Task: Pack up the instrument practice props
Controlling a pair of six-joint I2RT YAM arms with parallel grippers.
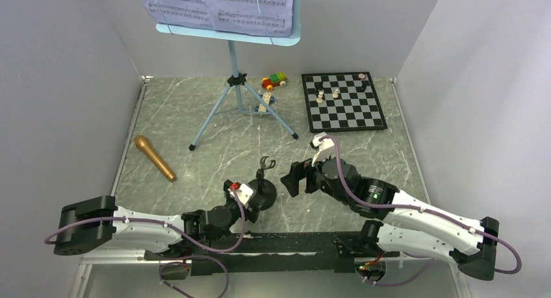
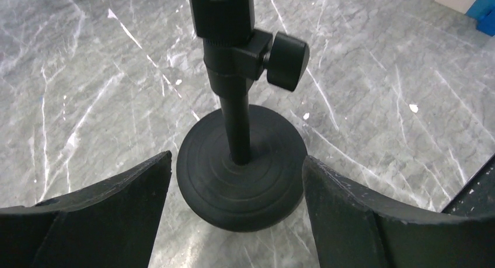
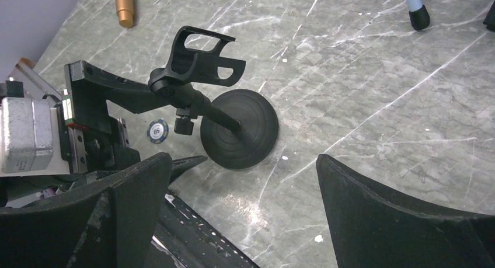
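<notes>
The small black mic stand (image 1: 263,181) stands upright on its round base near the table's front middle. My left gripper (image 1: 255,197) is open, its fingers above the table, just short of the stand's pole. My right gripper (image 1: 295,178) is open and empty just right of the stand (image 3: 239,128). The gold-brown microphone (image 1: 154,158) lies at the left; its end shows in the right wrist view (image 3: 124,5). The light-blue music stand (image 1: 237,84) stands at the back, with white sheet-music pages (image 1: 217,6) on its desk.
A black-and-white chessboard (image 1: 343,101) with a few pieces lies at the back right. A colourful toy brick car (image 1: 274,81) and loose bricks (image 1: 265,104) sit by the tripod's legs. A small blue-and-white disc (image 3: 157,130) lies near the left gripper. Grey walls enclose the table.
</notes>
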